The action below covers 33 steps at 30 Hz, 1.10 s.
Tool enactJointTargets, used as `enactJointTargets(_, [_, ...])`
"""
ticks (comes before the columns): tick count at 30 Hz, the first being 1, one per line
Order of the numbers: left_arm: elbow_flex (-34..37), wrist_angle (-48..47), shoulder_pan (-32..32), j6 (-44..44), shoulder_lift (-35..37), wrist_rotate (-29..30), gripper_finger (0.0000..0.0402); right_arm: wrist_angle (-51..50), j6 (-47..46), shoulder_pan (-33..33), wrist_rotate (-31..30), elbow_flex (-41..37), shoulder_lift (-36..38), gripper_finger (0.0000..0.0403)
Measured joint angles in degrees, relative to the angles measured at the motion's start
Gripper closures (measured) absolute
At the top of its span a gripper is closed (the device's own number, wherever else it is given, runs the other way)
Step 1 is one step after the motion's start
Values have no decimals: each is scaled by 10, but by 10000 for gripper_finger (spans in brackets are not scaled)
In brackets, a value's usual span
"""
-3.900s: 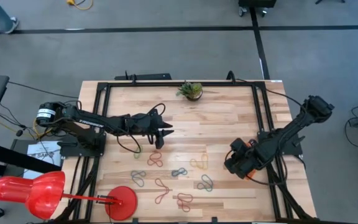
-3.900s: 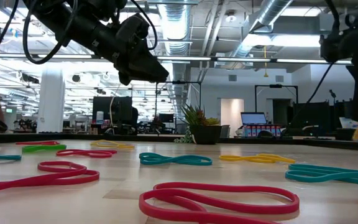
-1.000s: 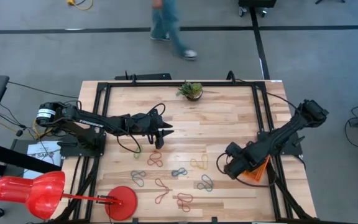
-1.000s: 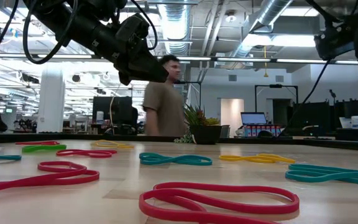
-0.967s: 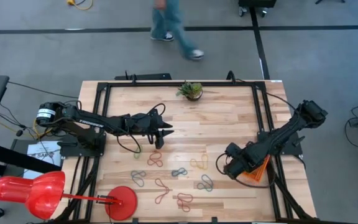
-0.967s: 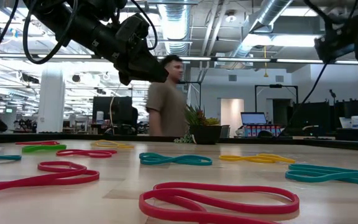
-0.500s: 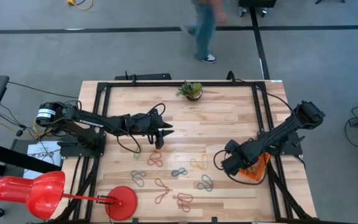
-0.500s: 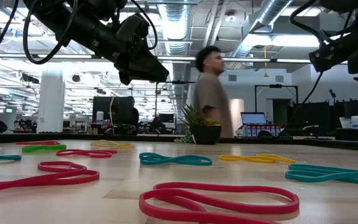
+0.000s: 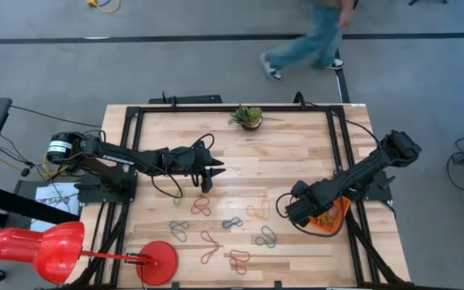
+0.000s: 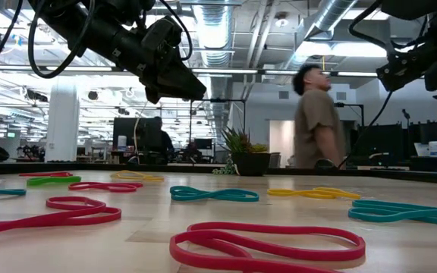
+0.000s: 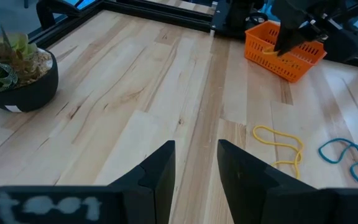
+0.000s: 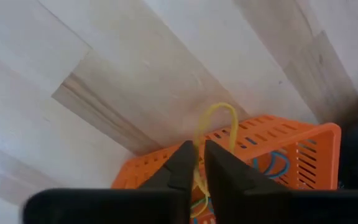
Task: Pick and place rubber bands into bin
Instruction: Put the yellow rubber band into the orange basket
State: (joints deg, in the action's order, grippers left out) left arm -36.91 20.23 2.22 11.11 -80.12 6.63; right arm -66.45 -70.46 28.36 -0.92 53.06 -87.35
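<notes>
1. Wooden planks make up the counter (image 9: 280, 161), framed by black rails, with an office floor beyond where a person (image 10: 315, 121) walks past.
2. Nearest in the low view lie rubber bands (image 10: 264, 246), red, teal and yellow, scattered flat across the middle of the counter; from above they cluster between the two arms (image 9: 232, 223).
3. These loops look thin, light and floppy, so they will sag and twist when lifted; pinching one strand at the end of a loop seems the surest hold.
4. Left claw (image 9: 218, 171) hovers by the bands' far edge, its fingers (image 11: 160, 174) spread with nothing between them.
5. Right claw (image 12: 196, 163) hangs over the orange bin (image 9: 333, 217) at the counter's right side, fingers pressed nearly together on a yellow band (image 12: 219, 127) that dangles into the bin.
6. Some bands already lie inside the bin (image 12: 272, 163); a potted plant (image 9: 248, 118) stands at the far edge.
</notes>
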Motion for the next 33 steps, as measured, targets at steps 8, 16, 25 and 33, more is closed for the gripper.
enactJointTargets(8, [0,0,0,0,0,0,292,-93,-20,7,-20,85,0,396])
enactJointTargets(16, [0,-9,0,0,0,-6,292,-187,-164,108,-24,163,22,400])
enactJointTargets(25, [0,-50,0,0,17,-67,292,-187,-471,274,-34,113,-5,398])
enactJointTargets(33, [0,-119,0,27,40,-64,292,-153,-536,306,-39,53,-20,363])
